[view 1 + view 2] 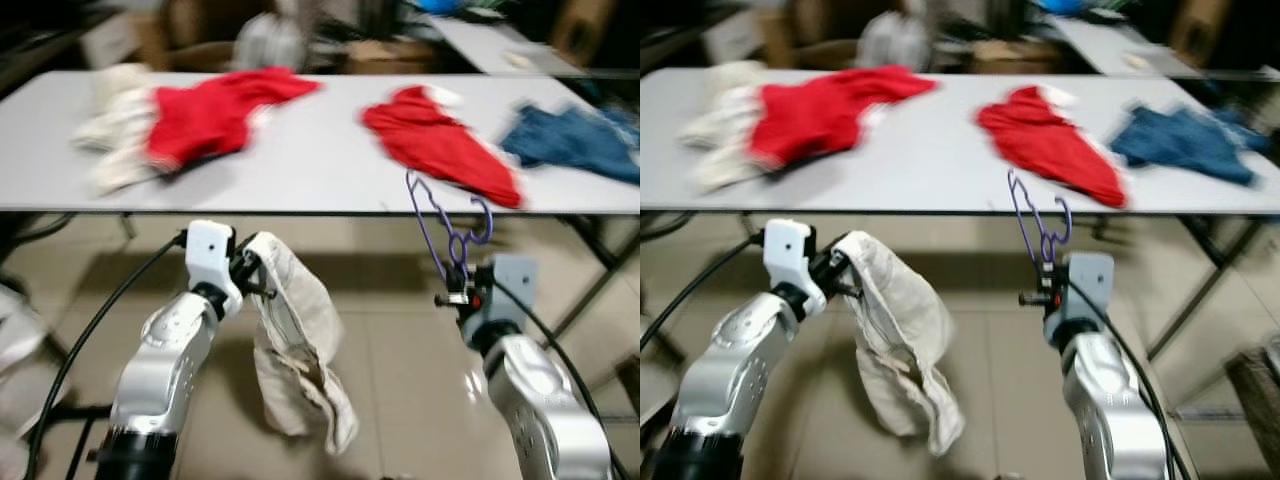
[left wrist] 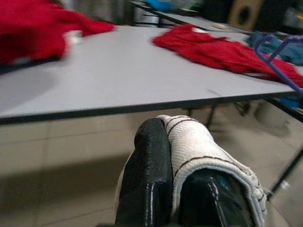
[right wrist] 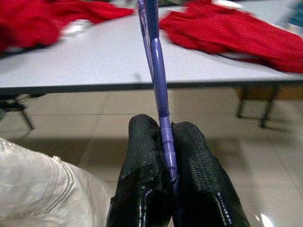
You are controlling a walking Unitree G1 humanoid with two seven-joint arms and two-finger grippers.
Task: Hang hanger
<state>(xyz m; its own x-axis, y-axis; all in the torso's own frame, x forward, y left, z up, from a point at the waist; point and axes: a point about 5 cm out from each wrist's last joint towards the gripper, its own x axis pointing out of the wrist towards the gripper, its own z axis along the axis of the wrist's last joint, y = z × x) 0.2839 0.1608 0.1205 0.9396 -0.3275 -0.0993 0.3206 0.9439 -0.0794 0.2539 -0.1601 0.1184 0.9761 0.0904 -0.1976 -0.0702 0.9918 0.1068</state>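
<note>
My right gripper (image 1: pixel 457 291) is shut on a purple hanger (image 1: pixel 438 222), which stands upright in front of the table's near edge; the right wrist view shows its thin bar (image 3: pixel 158 90) pinched between the black fingers (image 3: pixel 147 161). My left gripper (image 1: pixel 254 276) is shut on a cream-white garment (image 1: pixel 300 350) that hangs down below it over the floor. In the left wrist view the cloth (image 2: pixel 199 146) lies folded over the fingers (image 2: pixel 149 175). Both grippers are higher than the tabletop and short of its edge.
A long grey table (image 1: pixel 300 160) spans the view ahead. On it lie a red garment over white cloth (image 1: pixel 210 110) at the left, another red garment (image 1: pixel 440 140) right of centre, and blue jeans (image 1: pixel 575 140) at the far right. Table legs (image 1: pixel 590 290) stand at the right. The floor is tiled.
</note>
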